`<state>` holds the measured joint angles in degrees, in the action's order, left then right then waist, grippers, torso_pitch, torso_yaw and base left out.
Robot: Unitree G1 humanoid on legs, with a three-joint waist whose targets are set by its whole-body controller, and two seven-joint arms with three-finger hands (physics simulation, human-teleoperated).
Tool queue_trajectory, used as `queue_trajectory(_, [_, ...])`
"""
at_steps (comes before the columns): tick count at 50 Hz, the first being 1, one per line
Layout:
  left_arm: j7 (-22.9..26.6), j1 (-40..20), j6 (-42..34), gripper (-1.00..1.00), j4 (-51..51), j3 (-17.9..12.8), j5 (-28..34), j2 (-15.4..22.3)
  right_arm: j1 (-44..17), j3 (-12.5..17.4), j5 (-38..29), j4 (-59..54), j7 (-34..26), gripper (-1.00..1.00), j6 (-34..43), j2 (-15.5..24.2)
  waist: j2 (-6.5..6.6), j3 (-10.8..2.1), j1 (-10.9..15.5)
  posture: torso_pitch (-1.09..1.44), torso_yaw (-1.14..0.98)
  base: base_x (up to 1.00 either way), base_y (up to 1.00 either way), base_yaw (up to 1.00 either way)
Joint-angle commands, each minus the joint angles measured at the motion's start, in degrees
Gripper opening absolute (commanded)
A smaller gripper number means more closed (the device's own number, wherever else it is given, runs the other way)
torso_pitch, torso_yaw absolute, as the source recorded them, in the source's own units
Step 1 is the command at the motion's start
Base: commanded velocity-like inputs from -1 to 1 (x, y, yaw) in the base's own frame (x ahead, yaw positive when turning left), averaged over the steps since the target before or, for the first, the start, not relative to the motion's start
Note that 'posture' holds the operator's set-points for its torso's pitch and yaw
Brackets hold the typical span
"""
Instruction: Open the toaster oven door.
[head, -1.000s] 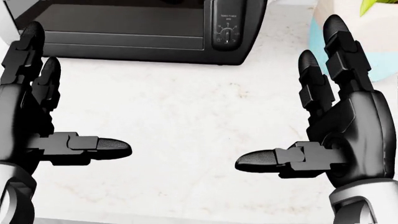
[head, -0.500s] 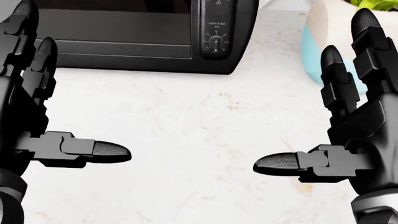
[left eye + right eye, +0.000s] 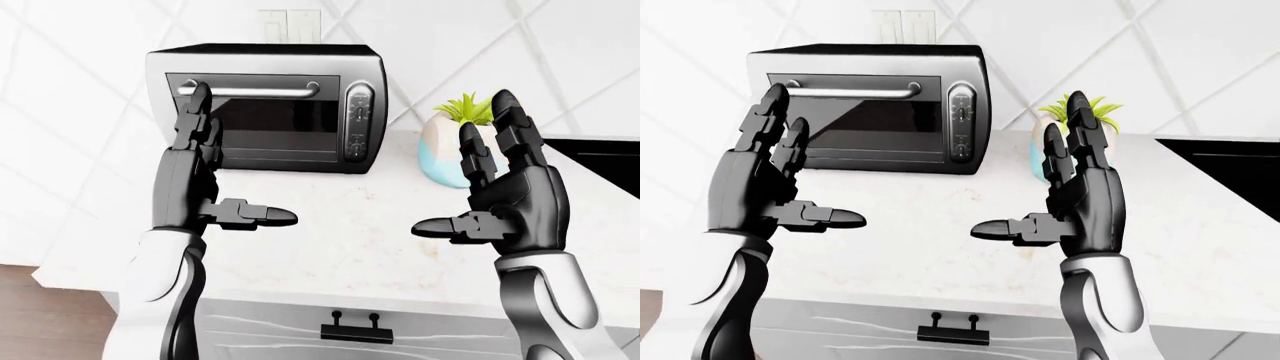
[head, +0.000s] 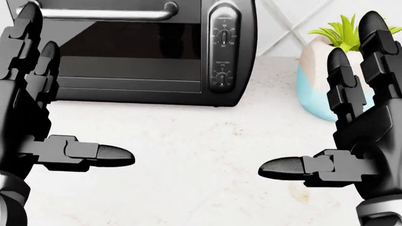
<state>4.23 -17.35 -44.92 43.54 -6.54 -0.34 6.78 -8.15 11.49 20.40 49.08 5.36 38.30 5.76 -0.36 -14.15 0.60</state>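
Two black three-finger hands are raised above a white speckled countertop (image 3: 330, 225), palms facing each other and well apart, with nothing between them. Toaster oven (image 3: 268, 105): black and silver, standing at the far side of the countertop against a white tiled wall (image 3: 80, 90); its dark glass door (image 3: 868, 124) is upright and closed, with a horizontal silver handle (image 3: 852, 92) along its top edge. Control panel (image 4: 222, 47): a vertical strip of dials on the oven's right. Left hand (image 3: 190, 187): fingers spread and upright, thumb pointing right, held on the near side of the door's left part; it is not touching the door. Right hand (image 3: 510, 202): fingers likewise spread, thumb pointing left. Plant pot (image 4: 314, 80): white and blue, with green leaves, far right of the oven. Drawer pull (image 3: 355, 330): small and black, below the counter's near edge.
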Motion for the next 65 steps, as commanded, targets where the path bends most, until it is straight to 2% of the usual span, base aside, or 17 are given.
queue_trajectory(1, [0.0, -1.3, 1.6, 1.0, 1.1, 0.1, 0.0, 0.2, -1.4, 0.3, 0.2, 1.4, 0.1, 1.0, -1.1, 0.4, 0.04, -0.49, 0.0, -0.35, 0.0, 0.0, 0.0, 0.0])
queue_trajectory(9, [0.1, -1.5, 2.7, 1.0, -0.4, 0.1, 0.2, 0.3, -0.4, -0.2, -0.4, 1.0, -0.6, 1.0, -2.3, 0.0, -0.01, -2.73, 0.4, -0.41, 0.0, 0.0, 0.0, 0.0])
queue_trajectory(14, [1.3, -4.6, 2.6, 1.0, -3.3, 0.9, 3.0, 1.7, -0.5, -0.2, -0.6, 0.6, -0.8, 1.0, -2.7, -0.1, -0.04, -3.0, 0.6, -0.41, 0.0, 0.0, 0.0, 0.0])
queue_trajectory(20, [4.0, -10.3, 0.9, 1.0, -6.0, 0.7, 6.8, 4.1, -0.3, -0.4, -0.9, 0.4, -1.0, 1.0, -3.1, -0.2, -0.05, -2.52, 0.7, -0.38, 0.0, 0.0, 0.0, 0.0])
queue_trajectory(22, [5.7, -12.2, 1.7, 1.0, -8.2, 1.6, 10.9, 6.2, -0.4, -0.4, -0.7, 0.8, -0.8, 1.0, -2.5, -0.2, -0.02, -2.41, 0.7, -0.38, 0.0, 0.0, 0.0, 0.0])
queue_trajectory(24, [8.1, -13.5, 2.8, 1.0, -10.7, 1.4, 12.7, 6.4, -0.5, -0.3, -0.7, 1.0, -0.8, 1.0, -2.3, -0.1, -0.05, -2.35, 0.7, -0.38, 0.0, 0.0, 0.0, 0.0])
queue_trajectory(27, [11.6, -16.0, 6.9, 1.0, -16.1, 3.0, 20.3, 8.9, -0.3, -0.6, -1.0, 0.8, -0.9, 1.0, -2.7, -0.2, 0.0, -2.38, 0.7, -0.38, 0.0, 0.0, 0.0, 0.0])
queue_trajectory(29, [14.6, -18.1, 7.7, 1.0, -17.5, 2.9, 23.0, 8.2, -0.1, -1.0, -1.2, 0.9, -0.9, 1.0, -2.8, -0.4, -0.09, -2.47, 0.8, -0.38, 0.0, 0.0, 0.0, 0.0])
queue_trajectory(33, [18.8, -22.6, 15.3, 1.0, -24.8, 4.7, 33.8, 9.8, -0.6, -0.9, -1.0, 1.7, -0.8, 1.0, -1.8, -0.4, -0.35, -2.46, 0.8, -0.38, 0.0, 0.0, 0.0, 0.0])
queue_trajectory(37, [22.4, -24.5, 21.4, 1.0, -29.3, 3.7, 40.3, 9.2, -0.9, -1.0, -0.7, 2.3, -0.4, 1.0, -1.0, -0.4, -0.58, -2.55, 0.6, -0.38, 0.0, 0.0, 0.0, 0.0])
queue_trajectory(42, [21.9, -24.4, 31.6, 1.0, -36.2, 4.3, 49.6, 9.5, -1.1, -0.5, -0.3, 2.4, -0.4, 1.0, -0.8, -0.2, -0.6, -2.77, 0.2, -0.38, 0.0, 0.0, 0.0, 0.0])
queue_trajectory(47, [21.9, -24.1, 36.1, 1.0, -40.6, 4.1, 55.4, 8.1, -0.5, -0.6, -0.6, 1.2, -0.8, 1.0, -2.3, -0.3, -0.65, -2.96, 0.0, -0.38, 0.0, 0.0, 0.0, 0.0])
queue_trajectory(59, [21.3, -24.6, 40.1, 1.0, -45.6, 4.5, 60.1, 6.7, -0.7, 0.4, 0.7, 2.2, -0.2, 1.0, -1.2, 0.2, -0.64, -3.0, -0.7, -0.38, 0.0, 0.0, 0.0, 0.0])
queue_trajectory(65, [19.6, -26.6, 44.2, 1.0, -52.9, 5.5, 64.4, 7.7, -0.6, 0.5, 0.7, 1.6, -0.4, 1.0, -2.0, 0.3, -0.64, -2.99, -0.8, -0.38, 0.0, 0.0, 0.0, 0.0])
